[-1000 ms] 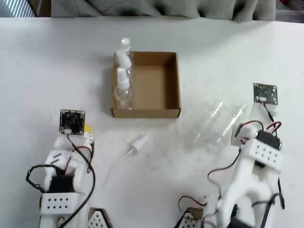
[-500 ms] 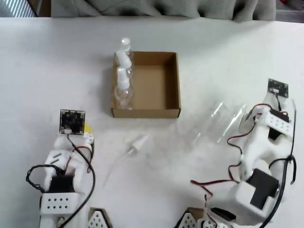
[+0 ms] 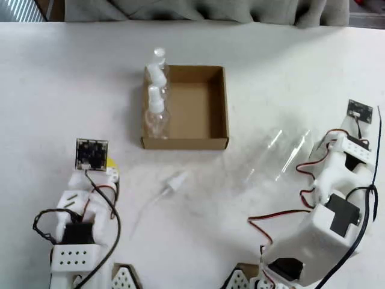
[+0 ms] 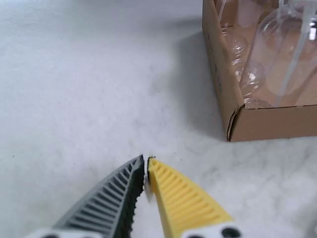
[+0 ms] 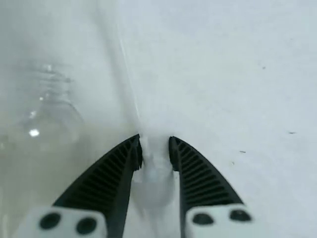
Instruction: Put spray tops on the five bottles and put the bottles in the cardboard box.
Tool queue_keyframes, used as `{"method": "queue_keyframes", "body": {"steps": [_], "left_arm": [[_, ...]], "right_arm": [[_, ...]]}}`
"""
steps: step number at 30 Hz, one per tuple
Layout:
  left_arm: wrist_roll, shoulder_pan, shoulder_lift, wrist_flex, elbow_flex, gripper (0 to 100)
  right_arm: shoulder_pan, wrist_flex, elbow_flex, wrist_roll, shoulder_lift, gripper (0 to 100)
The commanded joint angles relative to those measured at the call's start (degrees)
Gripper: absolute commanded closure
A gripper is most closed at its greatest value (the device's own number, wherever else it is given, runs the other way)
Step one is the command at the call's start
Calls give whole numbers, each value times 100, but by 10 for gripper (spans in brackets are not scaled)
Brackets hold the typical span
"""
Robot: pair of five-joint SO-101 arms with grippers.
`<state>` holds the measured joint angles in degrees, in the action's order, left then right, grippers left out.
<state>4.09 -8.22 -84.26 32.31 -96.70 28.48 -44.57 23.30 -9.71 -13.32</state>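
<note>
The cardboard box [image 3: 207, 108] stands in the middle of the table. Clear bottles with white spray tops [image 3: 155, 111] line its left wall and show through the box's open corner [image 4: 257, 74] in the left wrist view. A loose spray top [image 3: 172, 182] with its thin tube lies in front of the box. Uncapped clear bottles [image 3: 271, 156] lie to the box's right. My right gripper [image 5: 154, 144] is shut on a white spray top [image 5: 154, 173] whose tube [image 5: 130, 84] points away, beside a clear bottle's neck [image 5: 49, 114]. My left gripper [image 4: 146, 162] is shut and holds nothing, low over the table left of the box.
The left arm [image 3: 81, 235] sits at the front left and the right arm [image 3: 334, 192] at the front right, with loose wires around both. A grey curtain [image 3: 210, 9] hangs beyond the table's far edge.
The right arm has swung to the right and drawn back toward the table's right edge. The left arm, the box and the loose spray top have not moved.
</note>
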Motion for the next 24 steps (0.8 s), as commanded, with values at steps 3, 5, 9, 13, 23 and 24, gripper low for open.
{"method": "queue_keyframes", "body": {"steps": [3, 5, 9, 13, 23, 24], "left_arm": [[44, 75, -101, -141, 167, 973], [44, 84, -101, -132, 167, 973], [44, 75, -101, -132, 167, 973], [44, 66, -101, -123, 167, 973], [35, 40, -101, -114, 185, 974], [35, 31, -101, -114, 185, 974]], "right_arm": [[-75, -919, -202, -202, 804, 981], [-163, -1297, -202, -246, 1235, 981], [-338, -1991, -202, -273, 2132, 981], [-716, -2624, -185, -281, 2985, 981], [-3424, -4251, -158, -782, 5147, 981], [-3767, -4303, -114, -879, 5358, 981]]}}
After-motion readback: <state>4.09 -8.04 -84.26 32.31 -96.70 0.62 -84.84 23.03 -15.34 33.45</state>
